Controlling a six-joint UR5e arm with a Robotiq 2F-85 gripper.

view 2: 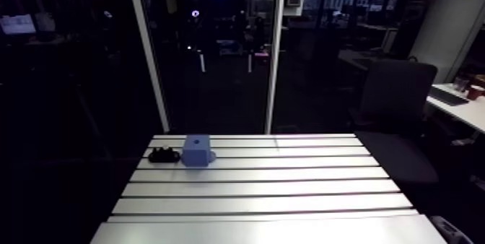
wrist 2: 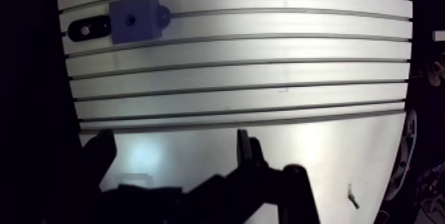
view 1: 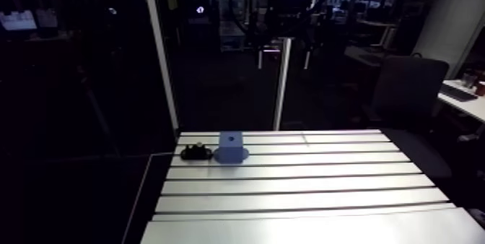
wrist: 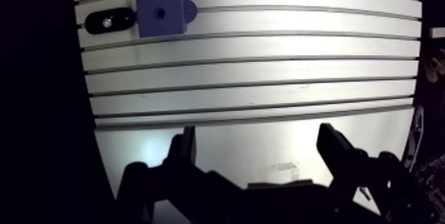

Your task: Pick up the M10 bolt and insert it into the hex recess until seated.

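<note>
Far ahead of my gripper, around eleven o'clock, I see a blue block with a black piece just beside it. My fingers stand apart over the slotted table, holding nothing.

No writing, number or brand can be read here. The blue square block shows only plain faces and a dark hole in its top. The black oblong piece touching its side has one bright spot, too small to make out as a mark. The slotted aluminium table carries no readable label.
</note>
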